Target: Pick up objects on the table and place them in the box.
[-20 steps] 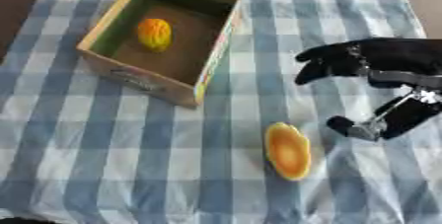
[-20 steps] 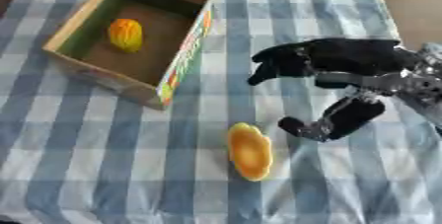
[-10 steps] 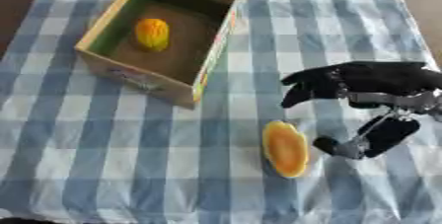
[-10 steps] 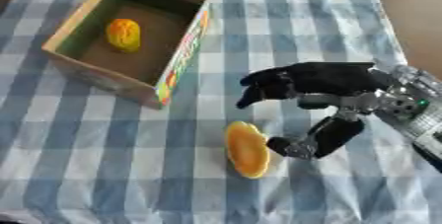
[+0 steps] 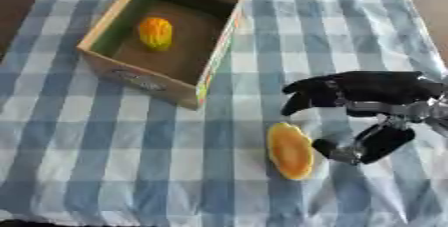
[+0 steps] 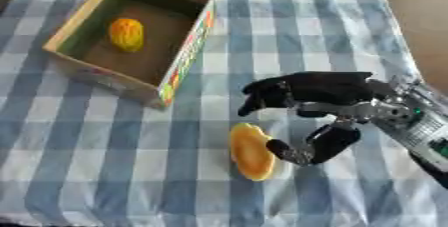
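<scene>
An orange slice-shaped fruit (image 5: 290, 150) lies on the blue checked cloth, below and right of the box. My right hand (image 5: 359, 93) comes in from the right and hovers just beside it, open: the fingers (image 5: 302, 95) reach over above the fruit's top end and the thumb (image 5: 354, 147) points down at its right side, without closing on it. The cardboard box (image 5: 208, 72) stands at the upper left, with a yellow-orange fruit (image 5: 155, 32) lying inside. My left hand shows in no view.
The checked tablecloth (image 5: 114, 161) covers most of the table. Bare brown tabletop shows at the upper right corner (image 6: 420, 1). The box's right wall stands a short way up-left of the orange fruit.
My right hand has moved down and left, from a little right of the orange fruit to right beside it, fingers over its top. The fruit and box have stayed put.
</scene>
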{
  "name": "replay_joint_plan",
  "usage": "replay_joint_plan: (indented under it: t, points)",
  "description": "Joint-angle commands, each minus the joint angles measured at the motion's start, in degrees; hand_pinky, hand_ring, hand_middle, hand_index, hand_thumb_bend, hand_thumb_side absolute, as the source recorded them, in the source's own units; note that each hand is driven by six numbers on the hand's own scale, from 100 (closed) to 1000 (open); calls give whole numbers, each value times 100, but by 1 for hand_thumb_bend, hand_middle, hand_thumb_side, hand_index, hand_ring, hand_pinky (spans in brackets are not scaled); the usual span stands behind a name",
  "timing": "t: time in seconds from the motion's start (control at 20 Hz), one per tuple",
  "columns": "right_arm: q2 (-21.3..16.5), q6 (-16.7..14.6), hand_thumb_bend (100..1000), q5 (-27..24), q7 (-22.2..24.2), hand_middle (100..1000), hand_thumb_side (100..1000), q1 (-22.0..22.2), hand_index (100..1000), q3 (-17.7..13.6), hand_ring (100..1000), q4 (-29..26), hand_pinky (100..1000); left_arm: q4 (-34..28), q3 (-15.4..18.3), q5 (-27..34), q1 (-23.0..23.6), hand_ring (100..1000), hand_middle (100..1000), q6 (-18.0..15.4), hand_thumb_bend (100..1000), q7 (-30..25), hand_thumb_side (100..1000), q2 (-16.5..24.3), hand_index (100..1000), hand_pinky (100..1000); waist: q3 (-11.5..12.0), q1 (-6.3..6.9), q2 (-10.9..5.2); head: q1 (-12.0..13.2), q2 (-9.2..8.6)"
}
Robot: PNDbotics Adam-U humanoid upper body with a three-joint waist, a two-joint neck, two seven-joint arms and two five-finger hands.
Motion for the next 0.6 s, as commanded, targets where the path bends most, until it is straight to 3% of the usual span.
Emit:
replay_joint_plan:
  t: [0.05, 0.15, 0.25, 0.6]
  points:
    - [-142, -92, 100, 183, -3, 830, 344, -27, 926, -6, 998, -20, 885, -104, -15, 13, -20, 744, 671, -7, 242, -34, 489, 83, 811, 773, 10, 8, -85, -5, 11]
    - [-146, -167, 100, 302, 2, 831, 348, -21, 928, 37, 996, 20, 885, -104, -17, 21, -12, 744, 671, -5, 242, -38, 489, 73, 810, 773, 17, 15, -81, -7, 16]
    - [-160, -229, 109, 433, -71, 835, 273, -18, 933, 10, 994, 39, 888, -104, -15, 23, -6, 745, 671, -5, 241, -37, 490, 68, 810, 773, 14, 23, -77, 3, 27]
    - [-175, -565, 229, 900, -204, 845, 248, -95, 943, 131, 998, 158, 894, -104, -54, 62, -21, 745, 671, -6, 242, -74, 490, 53, 811, 773, 31, 41, -103, -18, 34]
